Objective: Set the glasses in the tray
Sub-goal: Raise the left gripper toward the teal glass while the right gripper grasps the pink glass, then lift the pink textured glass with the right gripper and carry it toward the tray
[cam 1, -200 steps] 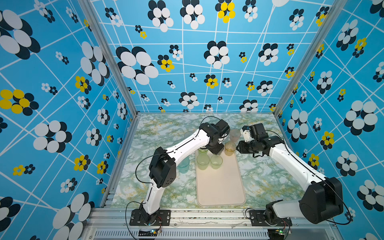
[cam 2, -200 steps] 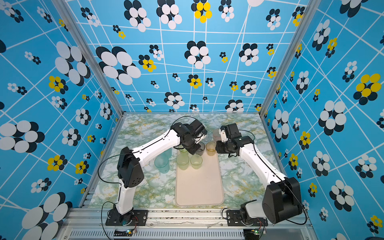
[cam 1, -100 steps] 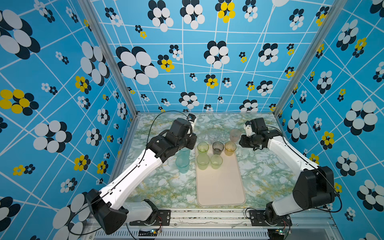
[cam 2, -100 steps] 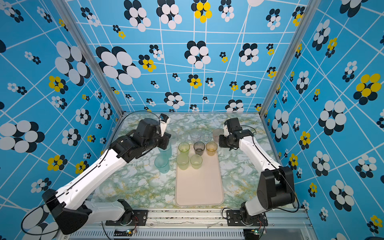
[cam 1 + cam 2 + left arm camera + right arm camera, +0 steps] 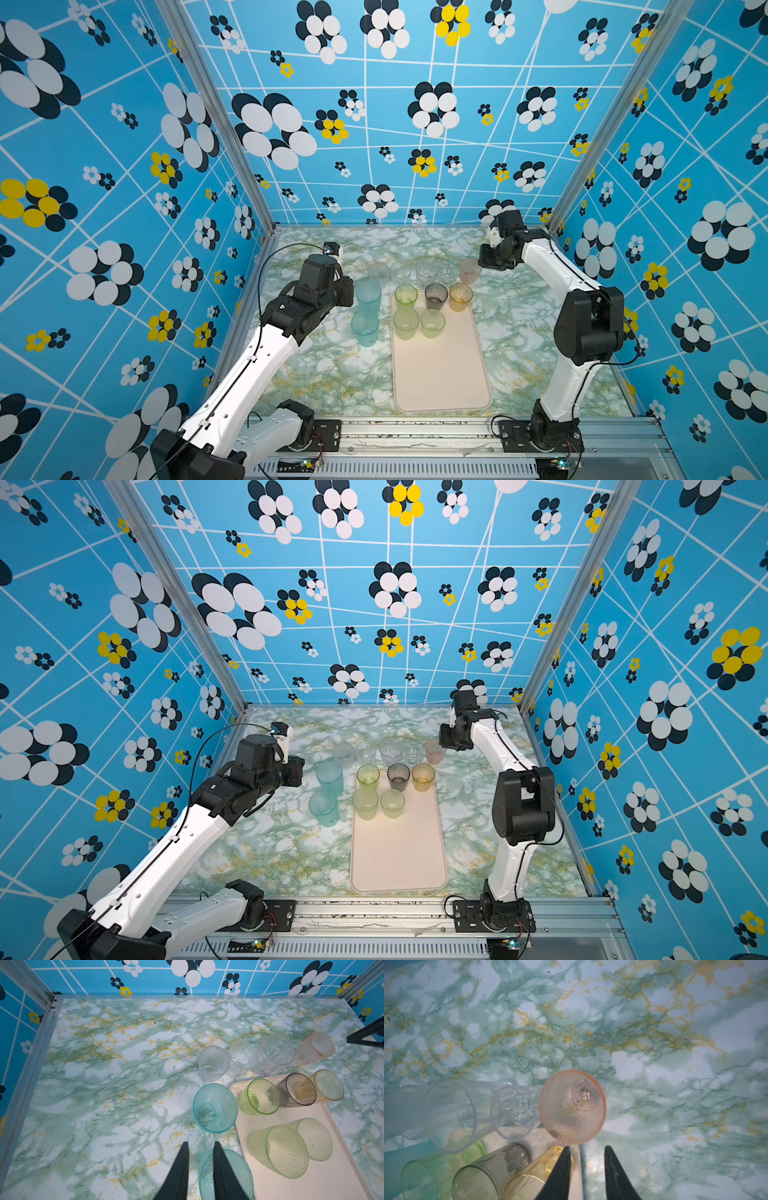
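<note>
The marble desk [image 5: 316, 374] has room to spare, and the tray [image 5: 440, 374] lies lengthwise down its middle. 5 glasses [image 5: 432, 322] crowd the tray's far end and the near stretch is bare, so there's plenty of landing room.

Off the tray, 2 teal glasses [image 5: 368, 297] stand on the desk just beside its left edge. A row of clear glasses [image 5: 427, 272] runs just past its far edge and ends on the right with the pink glass [image 5: 469, 270].

That pink glass is the one to watch. It stands on end and is round all the way, so I'd say any approach angle will grip it. It sits just ahead of the right claw [image 5: 587, 1148], and the right arm is plainly the nearer one. The right claw is partly open with nothing in it.

On the tight side, a small clear glass [image 5: 512, 1113] crowds the pink one, touching or nearly so, and the amber glass [image 5: 542, 1167] at the tray's corner is close. On the free side there's bare desk beyond and to the right.

The left claw [image 5: 201, 1145] is parted only narrowly and is empty. It hangs over bare desk to the left of the teal glasses. It hangs high above the desk.
</note>
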Controlling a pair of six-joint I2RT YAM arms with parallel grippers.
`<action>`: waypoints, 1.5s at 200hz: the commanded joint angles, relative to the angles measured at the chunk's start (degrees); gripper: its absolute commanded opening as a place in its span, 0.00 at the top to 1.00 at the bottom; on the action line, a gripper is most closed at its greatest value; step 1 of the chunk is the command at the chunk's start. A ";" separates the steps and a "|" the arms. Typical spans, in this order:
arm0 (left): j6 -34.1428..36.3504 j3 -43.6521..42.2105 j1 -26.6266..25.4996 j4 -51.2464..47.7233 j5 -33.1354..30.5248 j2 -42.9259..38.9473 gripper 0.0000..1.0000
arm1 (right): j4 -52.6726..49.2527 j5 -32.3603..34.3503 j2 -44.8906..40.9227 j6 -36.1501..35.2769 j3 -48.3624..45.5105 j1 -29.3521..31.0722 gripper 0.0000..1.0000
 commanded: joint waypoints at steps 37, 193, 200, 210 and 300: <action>-0.35 -1.36 1.62 2.39 2.60 0.33 0.77 | -7.56 3.48 5.85 -1.86 7.06 -0.18 0.74; 0.08 -1.67 2.55 2.92 3.32 1.44 0.77 | -9.00 3.62 12.98 -2.75 11.25 -0.16 0.84; 0.05 -1.62 2.62 2.92 3.35 1.52 0.77 | -9.00 3.63 12.95 -2.78 11.13 -0.18 0.85; 0.09 -1.62 2.68 3.00 3.46 1.52 0.77 | -8.92 3.61 12.95 -2.83 10.96 -0.20 0.87; 0.22 -1.74 2.79 3.01 4.77 2.49 0.77 | -3.65 8.30 4.51 -3.67 2.96 -0.14 0.95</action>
